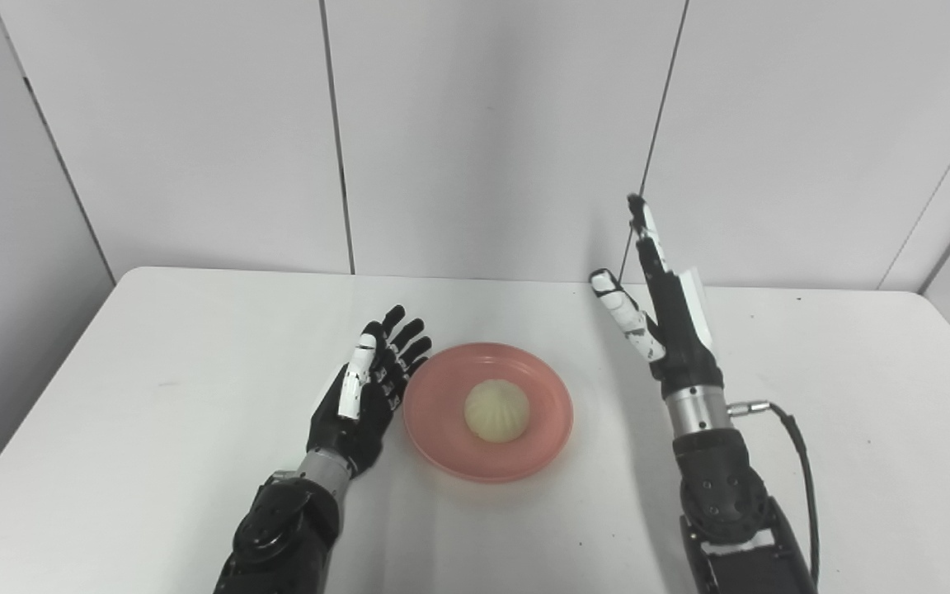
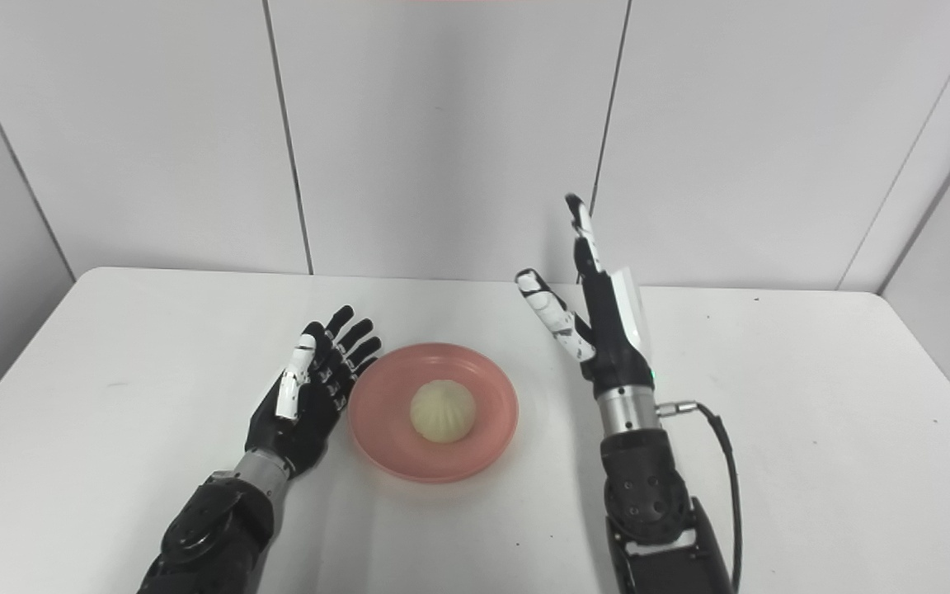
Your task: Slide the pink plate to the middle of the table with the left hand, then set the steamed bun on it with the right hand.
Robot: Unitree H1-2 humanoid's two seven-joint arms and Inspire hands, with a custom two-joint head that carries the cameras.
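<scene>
A pink plate (image 1: 442,429) sits near the middle of the white table. A pale steamed bun (image 1: 496,410) rests on its centre. My left hand (image 1: 368,388) lies low on the table just left of the plate's rim, fingers spread, open and empty. My right hand (image 1: 660,305) is raised above the table to the right of the plate, fingers pointing up, open and empty. In the right eye view the plate (image 2: 384,437), bun (image 2: 442,411), left hand (image 2: 310,388) and right hand (image 2: 599,318) stand the same way.
The white table (image 1: 153,396) is bounded by grey wall panels (image 1: 483,124) at the back and sides. A black cable (image 1: 801,462) loops from my right wrist down along the forearm.
</scene>
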